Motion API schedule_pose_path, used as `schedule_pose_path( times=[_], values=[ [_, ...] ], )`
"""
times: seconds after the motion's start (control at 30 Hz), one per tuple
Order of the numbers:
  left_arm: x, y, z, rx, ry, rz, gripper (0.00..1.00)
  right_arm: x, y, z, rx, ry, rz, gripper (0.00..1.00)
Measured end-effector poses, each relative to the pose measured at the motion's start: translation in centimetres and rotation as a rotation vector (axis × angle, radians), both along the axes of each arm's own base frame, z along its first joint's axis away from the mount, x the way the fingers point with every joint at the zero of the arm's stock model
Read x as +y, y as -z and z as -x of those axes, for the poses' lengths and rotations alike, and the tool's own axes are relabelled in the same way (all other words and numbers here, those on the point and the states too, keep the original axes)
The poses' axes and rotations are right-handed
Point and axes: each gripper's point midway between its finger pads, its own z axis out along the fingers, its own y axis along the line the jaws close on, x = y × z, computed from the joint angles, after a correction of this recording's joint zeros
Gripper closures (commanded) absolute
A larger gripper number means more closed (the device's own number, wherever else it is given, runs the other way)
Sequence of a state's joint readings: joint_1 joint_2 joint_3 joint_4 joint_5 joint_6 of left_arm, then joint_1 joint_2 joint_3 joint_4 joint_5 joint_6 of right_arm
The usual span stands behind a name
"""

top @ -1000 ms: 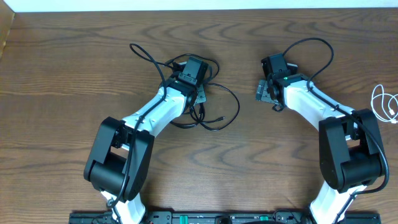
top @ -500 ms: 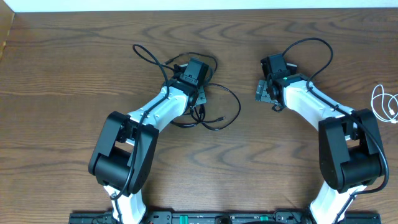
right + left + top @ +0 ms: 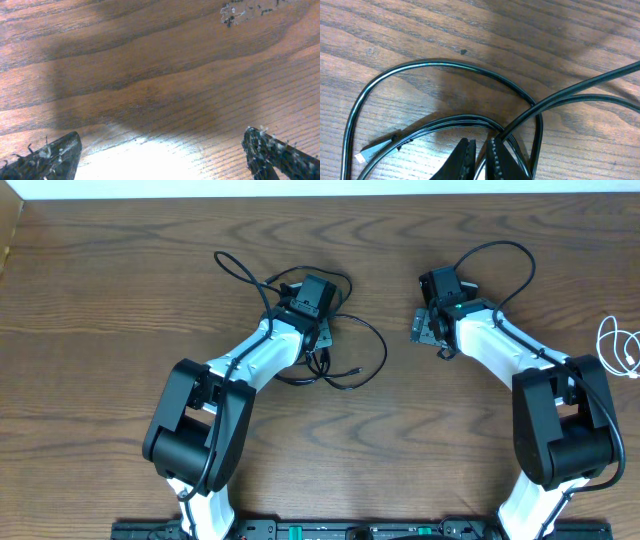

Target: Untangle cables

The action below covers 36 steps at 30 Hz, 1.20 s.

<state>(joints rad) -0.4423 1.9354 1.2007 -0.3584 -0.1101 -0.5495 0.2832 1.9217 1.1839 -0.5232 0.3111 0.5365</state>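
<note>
The black cable (image 3: 362, 352) lies in tangled loops on the wood left of centre, and one plug end (image 3: 357, 370) points right. My left gripper (image 3: 318, 342) sits low over that tangle. In the left wrist view its jaws (image 3: 481, 142) are nearly together with a strand of the black cable (image 3: 445, 64) running up between them, and a small plug end (image 3: 367, 153) lies at the lower left. The white cable (image 3: 620, 348) is coiled at the far right edge, apart from the black one. My right gripper (image 3: 432, 330) stands open over bare wood (image 3: 160, 142), holding nothing.
Thicker black wires (image 3: 500, 250) arch from the right arm's wrist. The table's far edge (image 3: 320, 194) runs along the top. A scuffed patch (image 3: 240, 10) marks the wood ahead of the right gripper.
The left arm's lower links have shifted slightly to the right, and the arm's own wire loop has moved a little with them. The right arm has stayed still.
</note>
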Motion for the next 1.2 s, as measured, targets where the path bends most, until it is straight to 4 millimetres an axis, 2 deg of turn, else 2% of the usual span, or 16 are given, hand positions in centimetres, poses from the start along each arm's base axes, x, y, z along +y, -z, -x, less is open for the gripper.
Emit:
schedule_pose_path(
  times=[0.13, 0.23, 0.33, 0.77, 0.93, 1.07, 1.2],
  values=[
    [-0.1, -0.7, -0.1, -0.014, 0.008, 0.003, 0.88, 0.0, 0.0, 0.0, 0.0, 0.0, 0.0, 0.01],
    [-0.1, -2.7, -0.3, -0.053, 0.014, 0.018, 0.83, 0.0, 0.0, 0.0, 0.0, 0.0, 0.0, 0.01],
    [-0.2, -4.6, -0.4, -0.089, 0.028, 0.028, 0.63, 0.0, 0.0, 0.0, 0.0, 0.0, 0.0, 0.01],
    [-0.2, -4.8, -0.3, -0.09, 0.023, 0.03, 0.63, 0.0, 0.0, 0.0, 0.0, 0.0, 0.0, 0.01],
    [-0.3, -3.8, -0.6, -0.08, 0.024, 0.026, 0.64, 0.0, 0.0, 0.0, 0.0, 0.0, 0.0, 0.01],
    [-0.3, -2.5, -0.3, -0.05, 0.027, 0.02, 0.77, 0.0, 0.0, 0.0, 0.0, 0.0, 0.0, 0.01],
    [-1.8, -2.4, -0.1, -0.029, 0.063, 0.093, 0.78, 0.0, 0.0, 0.0, 0.0, 0.0, 0.0, 0.01]
  ],
)
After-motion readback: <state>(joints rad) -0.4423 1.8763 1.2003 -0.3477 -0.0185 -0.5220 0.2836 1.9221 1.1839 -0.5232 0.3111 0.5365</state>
